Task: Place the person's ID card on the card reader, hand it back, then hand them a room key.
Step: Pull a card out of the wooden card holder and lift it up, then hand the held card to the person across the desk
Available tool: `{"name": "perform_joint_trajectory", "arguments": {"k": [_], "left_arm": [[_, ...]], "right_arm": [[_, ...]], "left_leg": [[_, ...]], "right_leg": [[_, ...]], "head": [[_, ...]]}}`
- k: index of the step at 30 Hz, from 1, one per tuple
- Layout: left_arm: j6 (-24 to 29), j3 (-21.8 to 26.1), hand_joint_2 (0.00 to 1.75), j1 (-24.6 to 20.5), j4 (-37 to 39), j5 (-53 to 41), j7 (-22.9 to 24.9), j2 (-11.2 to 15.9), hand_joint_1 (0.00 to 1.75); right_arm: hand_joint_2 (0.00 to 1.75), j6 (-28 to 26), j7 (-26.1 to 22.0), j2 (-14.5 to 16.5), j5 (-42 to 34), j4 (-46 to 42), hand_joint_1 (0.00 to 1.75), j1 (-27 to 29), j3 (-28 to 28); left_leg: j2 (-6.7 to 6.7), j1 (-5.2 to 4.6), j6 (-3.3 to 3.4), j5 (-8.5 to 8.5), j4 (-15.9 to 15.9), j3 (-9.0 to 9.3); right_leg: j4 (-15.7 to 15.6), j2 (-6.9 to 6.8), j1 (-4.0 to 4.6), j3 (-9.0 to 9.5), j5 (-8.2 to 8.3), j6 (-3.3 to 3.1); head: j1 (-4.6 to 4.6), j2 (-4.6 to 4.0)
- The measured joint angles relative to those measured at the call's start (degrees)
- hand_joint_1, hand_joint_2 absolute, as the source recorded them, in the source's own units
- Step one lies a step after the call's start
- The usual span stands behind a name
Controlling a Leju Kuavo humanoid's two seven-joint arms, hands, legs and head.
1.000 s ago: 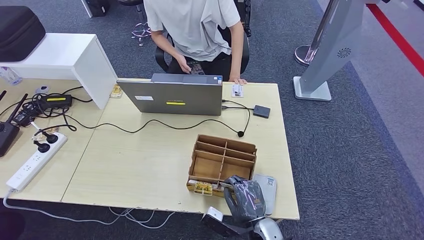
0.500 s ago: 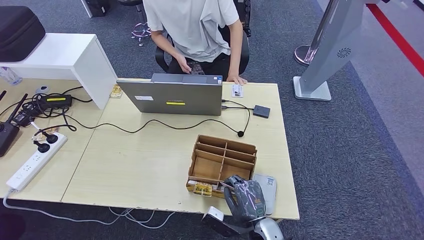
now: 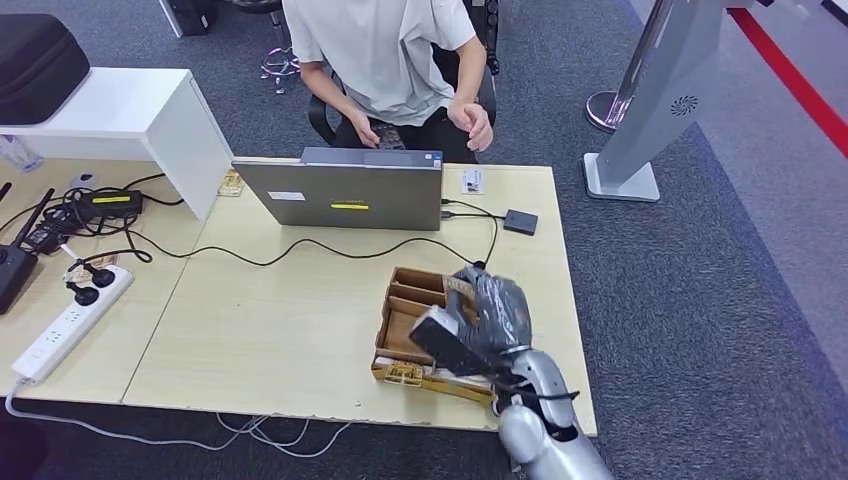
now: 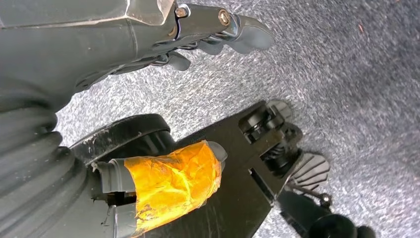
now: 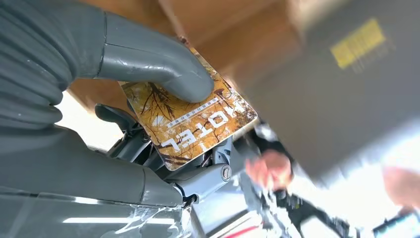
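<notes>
The right hand sits at lower centre-right of the head view, raised over the wooden organiser box, thumb pinching a hotel key card (yellow-brown, printed "HOTEL") against its fingers. The ID card lies on the table's far edge, upper centre, just right of the grey laptop, below the seated person's raised hand. A small dark box lies right of the laptop. The left hand hangs over grey carpet, fingers loosely curled on nothing.
</notes>
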Motion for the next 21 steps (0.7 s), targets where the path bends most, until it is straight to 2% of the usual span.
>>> {"name": "perform_joint_trajectory", "arguments": {"k": [3, 7, 13, 21], "left_arm": [[-0.38, -0.01, 1.75, -0.04, 0.00, -0.49, 0.03, -0.08, 0.00], [-1.29, -0.18, 1.75, -0.08, 0.00, -1.14, 0.03, -0.13, 0.00], [-2.55, -0.77, 1.75, -0.22, 0.00, -1.51, 0.03, -0.34, 0.00], [-3.14, -0.86, 1.75, -0.24, 0.00, -1.86, 0.06, -0.39, 0.00]], "right_arm": [[1.75, 1.88, 1.98, 2.02, -0.19, 1.02, 1.75, -8.29, -1.97], [1.75, 1.60, 4.99, 4.10, 2.08, 3.89, 1.75, -14.61, -2.89], [1.75, -0.30, 10.11, 8.18, 7.36, 16.47, 1.75, -27.56, -3.62], [1.75, -0.98, 13.29, 12.01, 10.21, 28.95, 1.75, -35.30, -3.81]], "left_leg": [[0.01, 0.01, 0.01, 0.10, 0.01, 0.01], [0.00, 0.01, -0.02, 0.13, 0.00, -0.05], [0.04, 0.02, -0.04, 0.15, 0.01, -0.06], [0.00, 0.03, -0.03, 0.16, 0.01, -0.07]], "right_leg": [[0.00, 0.01, 0.01, -0.01, 0.07, -0.04], [0.04, 0.02, 0.01, -0.04, 0.11, -0.08], [0.04, 0.05, 0.02, -0.10, 0.14, -0.10], [0.04, 0.03, 0.03, -0.10, 0.13, -0.11]], "head": [[0.01, -0.01], [-0.01, 0.01], [0.01, 0.01], [-0.01, 0.01]]}}
